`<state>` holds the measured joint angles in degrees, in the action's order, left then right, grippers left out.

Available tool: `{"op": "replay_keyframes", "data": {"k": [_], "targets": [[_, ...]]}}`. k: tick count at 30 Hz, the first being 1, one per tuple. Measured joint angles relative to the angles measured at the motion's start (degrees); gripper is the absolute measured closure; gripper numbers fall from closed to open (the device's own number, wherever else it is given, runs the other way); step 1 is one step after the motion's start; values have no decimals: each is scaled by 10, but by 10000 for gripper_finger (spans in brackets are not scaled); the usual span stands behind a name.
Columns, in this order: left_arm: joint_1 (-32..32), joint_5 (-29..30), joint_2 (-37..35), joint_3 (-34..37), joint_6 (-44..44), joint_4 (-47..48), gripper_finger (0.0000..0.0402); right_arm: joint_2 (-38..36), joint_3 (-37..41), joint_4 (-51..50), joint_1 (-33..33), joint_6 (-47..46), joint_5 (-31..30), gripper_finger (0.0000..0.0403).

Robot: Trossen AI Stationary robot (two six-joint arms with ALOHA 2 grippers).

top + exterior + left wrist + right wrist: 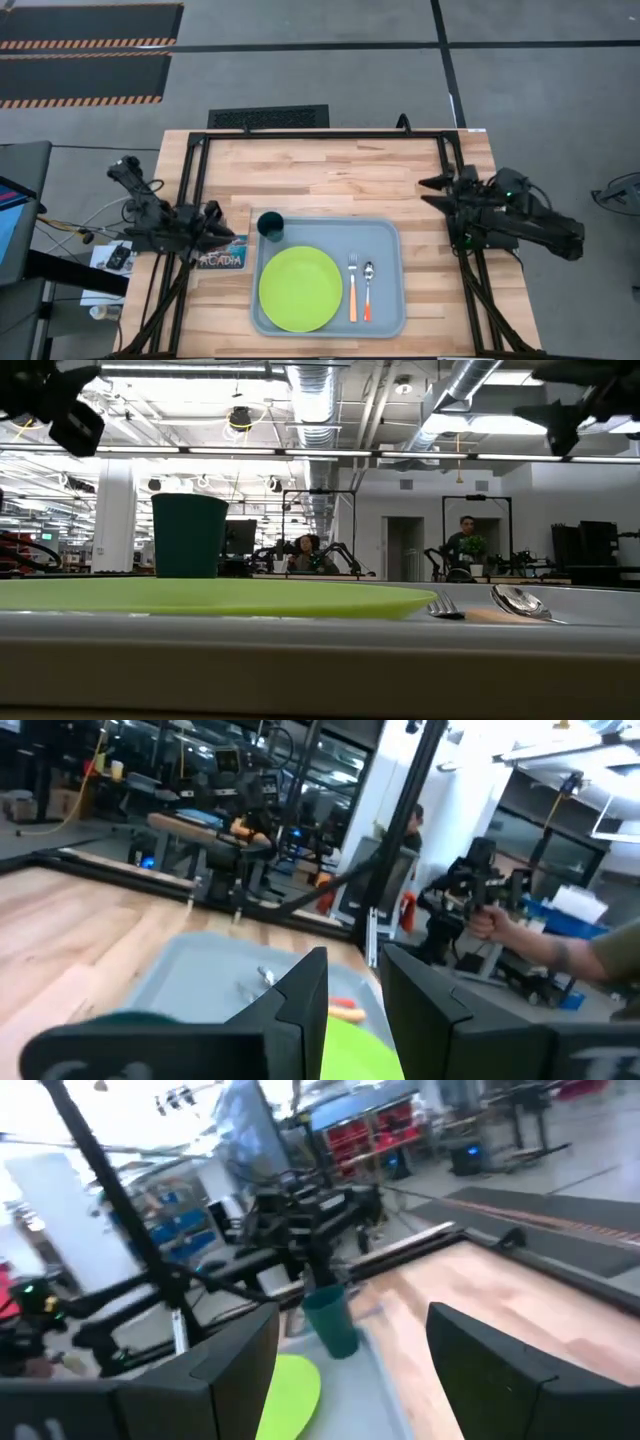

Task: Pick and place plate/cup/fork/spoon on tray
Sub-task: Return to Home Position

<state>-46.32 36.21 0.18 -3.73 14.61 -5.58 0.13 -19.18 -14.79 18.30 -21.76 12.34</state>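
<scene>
**Tableware set on tray, both arms drawn back**

Tray (392, 232) of pale grey-blue plastic lies at the near middle of the wooden table (330, 170), long side running left to right. The lime-green plate (300, 288) fills its left half, flat on the tray floor. Just to the right of the plate the fork (352, 287) lies with its silver tines pointing far and its orange handle pointing near. The spoon (368, 290) lies alongside it on the right, parallel, bowl at the far end; the two are close but apart. The dark teal cup (270, 226) stands upright at the tray's far left corner, just beyond the plate's far edge. From table height the cup (189, 536) rises behind the plate's rim (220, 596), with the fork tines (445, 606) and spoon bowl (517, 600) to the right.

A small picture card (221, 260) reading ACADIA lies on the table just off the tray's left edge.

The left gripper (222, 232) hangs over the left side of the table, above the card and beside the cup, fingers (300, 1000) parted with nothing between them. The right gripper (433, 192) sits over the right side of the table, well apart from the tray, fingers (490, 1355) spread wide, holding nothing.

People show in the room beyond the table.
</scene>
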Motion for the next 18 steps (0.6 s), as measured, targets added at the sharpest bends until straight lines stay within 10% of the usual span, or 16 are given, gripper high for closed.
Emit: {"op": "replay_keyframes", "data": {"k": [12,18], "targets": [[-4,-70,1,31,-54,7,319,1,187,216,-97,36,-6,121],[-4,-99,2,32,-27,7,319,16,187,249,-164,148,-120,121]]}}
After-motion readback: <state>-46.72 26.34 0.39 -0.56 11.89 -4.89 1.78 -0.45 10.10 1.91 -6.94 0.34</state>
